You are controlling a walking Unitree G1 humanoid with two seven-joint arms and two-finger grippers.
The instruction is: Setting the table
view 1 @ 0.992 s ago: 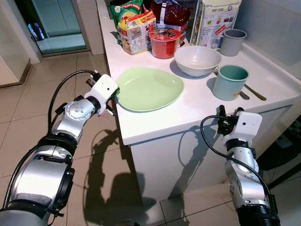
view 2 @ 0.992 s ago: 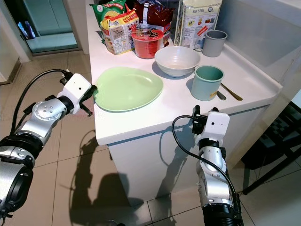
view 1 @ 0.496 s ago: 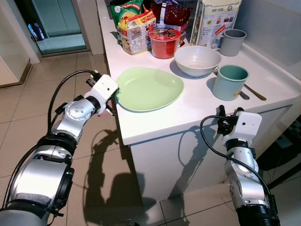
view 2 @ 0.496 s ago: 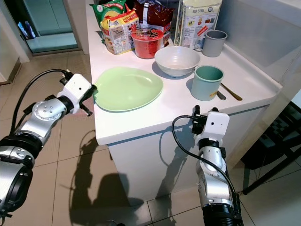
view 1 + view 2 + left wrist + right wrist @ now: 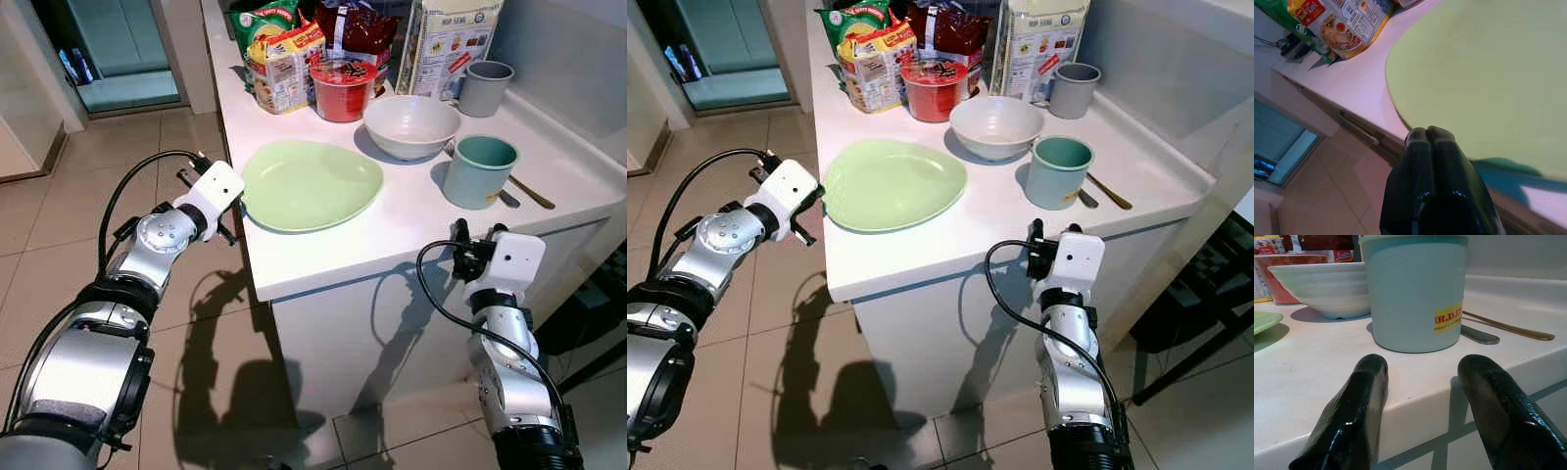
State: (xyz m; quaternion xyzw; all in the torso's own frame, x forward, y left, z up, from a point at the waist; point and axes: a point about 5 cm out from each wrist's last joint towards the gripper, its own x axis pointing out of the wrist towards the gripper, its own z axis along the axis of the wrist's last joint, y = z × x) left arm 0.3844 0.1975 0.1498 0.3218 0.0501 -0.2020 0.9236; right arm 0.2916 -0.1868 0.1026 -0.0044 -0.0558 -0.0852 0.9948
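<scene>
White bench (image 5: 411,230) before you carries one pale green plate (image 5: 312,184), one white bowl (image 5: 411,125), one teal cup (image 5: 477,170) and one grey cup (image 5: 484,87). Two utensils lie just beside the teal cup on its far right side: one gold-coloured handle (image 5: 532,193) and one silver-coloured handle (image 5: 1478,334); you cannot tell what kind of utensil either is. At the back of the bench stand one red instant-noodle cup (image 5: 343,89), several food packets (image 5: 284,59) and one tall printed bag (image 5: 446,41); the packets overlap too much for an exact count.

The plate sits near the bench's left front corner, its rim reaching close to the left edge. The bowl is behind it and to the right, and the teal cup stands near the right front edge.

Your left arm reaches forward from low on the left, elbow bent, wrist raised to bench height. Your left gripper (image 5: 1429,134) sits just off the bench's left edge beside the plate's rim; its jaws are pressed together on nothing, tips level with the rim but apart from it.

Your right arm rises upright in front of the bench. Your right gripper (image 5: 1422,367) is at the front edge, pointing at the teal cup. Its jaws are spread wide, with one finger (image 5: 1359,396) to either side of the cup's width, touching nothing.
</scene>
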